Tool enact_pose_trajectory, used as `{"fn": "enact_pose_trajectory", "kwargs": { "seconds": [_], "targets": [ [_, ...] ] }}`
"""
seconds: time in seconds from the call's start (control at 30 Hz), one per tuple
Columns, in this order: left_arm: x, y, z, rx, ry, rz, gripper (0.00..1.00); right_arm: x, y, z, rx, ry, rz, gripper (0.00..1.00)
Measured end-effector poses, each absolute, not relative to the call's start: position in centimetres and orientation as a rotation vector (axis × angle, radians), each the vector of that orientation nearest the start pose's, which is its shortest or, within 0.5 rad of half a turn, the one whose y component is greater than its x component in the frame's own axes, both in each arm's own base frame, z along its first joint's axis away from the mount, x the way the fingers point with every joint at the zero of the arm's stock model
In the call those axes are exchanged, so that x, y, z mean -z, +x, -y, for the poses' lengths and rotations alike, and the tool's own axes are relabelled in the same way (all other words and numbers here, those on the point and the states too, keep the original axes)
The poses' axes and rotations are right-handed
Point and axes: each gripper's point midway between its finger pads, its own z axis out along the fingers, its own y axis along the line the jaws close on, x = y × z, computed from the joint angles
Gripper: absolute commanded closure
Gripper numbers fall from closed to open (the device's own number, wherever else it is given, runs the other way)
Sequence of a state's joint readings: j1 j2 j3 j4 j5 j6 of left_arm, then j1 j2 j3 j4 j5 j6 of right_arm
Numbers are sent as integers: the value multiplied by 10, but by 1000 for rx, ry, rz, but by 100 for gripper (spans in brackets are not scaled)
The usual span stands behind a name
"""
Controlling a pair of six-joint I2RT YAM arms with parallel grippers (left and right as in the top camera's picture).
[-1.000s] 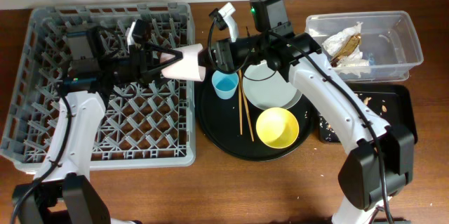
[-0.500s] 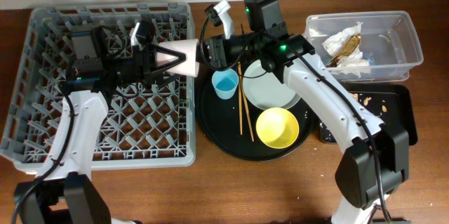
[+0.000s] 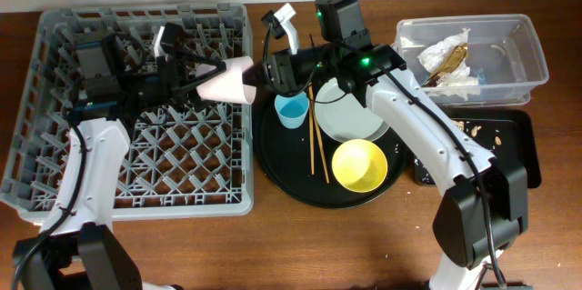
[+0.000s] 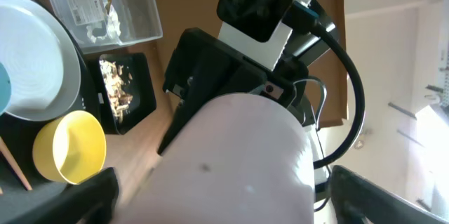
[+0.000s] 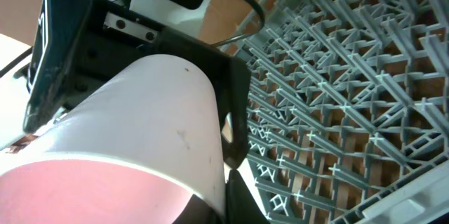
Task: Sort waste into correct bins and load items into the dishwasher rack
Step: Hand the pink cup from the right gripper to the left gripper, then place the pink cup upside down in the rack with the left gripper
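**mk_bots:** How far along is this one? Left to right, please.

**rackfan:** Far left, the big square grey plastic dishwasher rack [image 3: 55,172] sits on the wooden desk [image 3: 273,245]. I can't spot a single dish seated in its pegs. Over its right edge the left pincer [image 3: 207,81] is open around the narrow end of the small pink cup [image 3: 229,81]. The cup is held sideways in the air, mouth toward the right pincer [image 3: 271,70], which sits just beside the rim. Looks like a hand-off to me.

**mk_bots:** Is the right one gripping?

**rackfan:** Must be, though its wrist view is mostly cup. Next over, the large round black tray [image 3: 273,158] carries the small light-blue cup [image 3: 292,109], the pair of thin wooden chopsticks [image 3: 316,140], the grey round plate [image 3: 355,117] and the yellow bowl [image 3: 360,165]. All four need racking.

**mk_bots:** And the trash?

**rackfan:** Looks sorted. The crumpled white paper napkin [image 3: 457,87] and shiny brown-gold wrapper [image 3: 447,56] are in the clear plastic rectangular tub [image 3: 538,63]. The pale brown flaky food scraps [image 3: 479,128] are in the shallow black rectangular tray [image 3: 532,158], far right. I'd say waste done, dishes barely begun.
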State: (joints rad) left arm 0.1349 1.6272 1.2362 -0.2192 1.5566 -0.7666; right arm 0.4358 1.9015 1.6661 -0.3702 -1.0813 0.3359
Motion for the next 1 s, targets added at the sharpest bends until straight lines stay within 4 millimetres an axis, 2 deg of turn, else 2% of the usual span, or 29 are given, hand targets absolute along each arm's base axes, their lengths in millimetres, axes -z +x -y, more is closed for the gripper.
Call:
{"fn": "enact_pose_trajectory", "kwargs": {
  "seconds": [0.2, 0.23, 0.3, 0.37, 0.43, 0.5, 0.6, 0.67, 0.73, 0.83, 0.93, 1.0],
  "targets": [
    [-291, 371, 126, 2008, 8, -2098, 20, -263, 386, -346, -1580, -771, -2090, 96],
    [-289, 372, 126, 2001, 0, -2101, 25, -261, 388, -347, -1582, -773, -2089, 96],
    [-288, 374, 126, 1989, -10, -2105, 34, -261, 389, -348, -1582, -779, -2077, 79],
    [-288, 373, 126, 1996, -5, -2103, 41, -260, 392, -348, -1570, -774, -2073, 59],
    [-289, 372, 126, 2004, 0, -2101, 42, -256, 395, -349, -1560, -765, -2079, 53],
    [-290, 372, 126, 2008, 3, -2100, 42, -254, 397, -349, -1550, -757, -2087, 34],
    [-293, 372, 126, 1997, 55, -2077, 42, -249, 400, -346, -1539, -732, -2111, 22],
    [-300, 377, 126, 1931, 169, -2019, 43, -247, 402, -340, -1542, -710, -2134, 19],
    [-309, 384, 122, 1833, 274, -1950, 42, -241, 409, -315, -1562, -619, -2214, 14],
    [-320, 390, 112, 1735, 358, -1876, 44, -213, 428, -257, -1495, -397, -2373, 12],
    [-319, 409, 92, 1629, 243, -1868, 45, -196, 440, -204, -1426, -226, -2460, 9],
    [-310, 430, 79, 1533, 85, -1891, 45, -190, 439, -189, -1398, -186, -2494, 7]
  ]
}}
